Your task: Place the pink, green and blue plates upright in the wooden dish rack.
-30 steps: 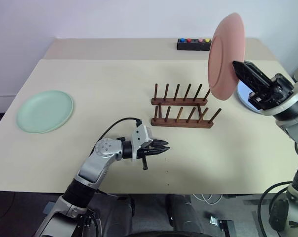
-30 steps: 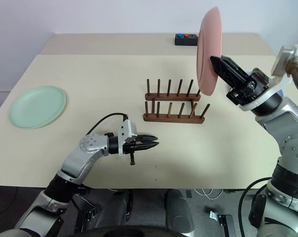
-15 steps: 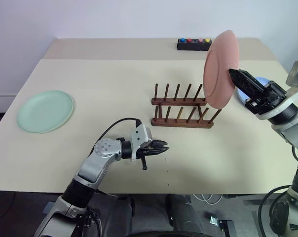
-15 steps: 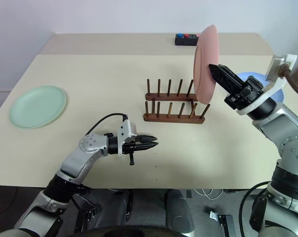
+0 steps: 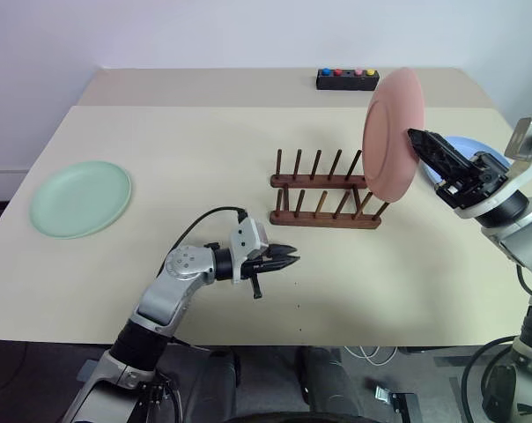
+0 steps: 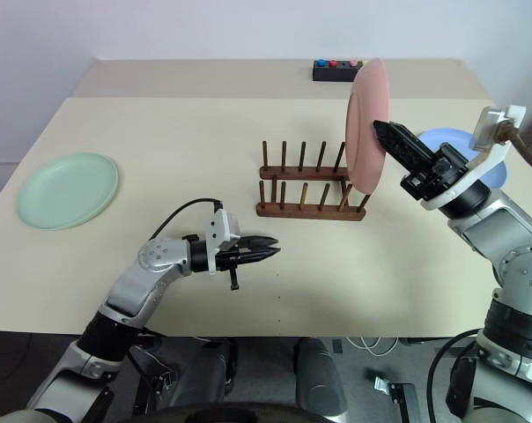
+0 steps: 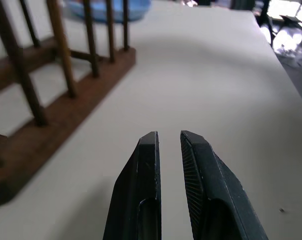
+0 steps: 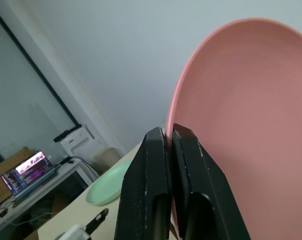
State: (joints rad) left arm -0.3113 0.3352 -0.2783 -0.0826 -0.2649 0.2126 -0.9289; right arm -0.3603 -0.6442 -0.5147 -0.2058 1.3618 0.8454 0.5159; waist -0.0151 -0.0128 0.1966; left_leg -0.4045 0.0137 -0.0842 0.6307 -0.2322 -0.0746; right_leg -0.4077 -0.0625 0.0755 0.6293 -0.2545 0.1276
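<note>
i noted the right gripper (image 5: 413,136) fingers clamped on the pink plate (image 5: 392,132), upright over the rack (image 5: 324,192)'s right end. it partly hid the blue plate (image 5: 464,144). left gripper (image 5: 292,259) fingers nearly together, empty. green plate (image 5: 79,197) lay far left on the counter (image 5: 204,141).

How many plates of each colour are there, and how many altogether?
Pink plate: 1, upright in the right claw
Green plate: 1, flat on the table
Blue plate: 1, flat behind the right arm
Total: 3
</note>
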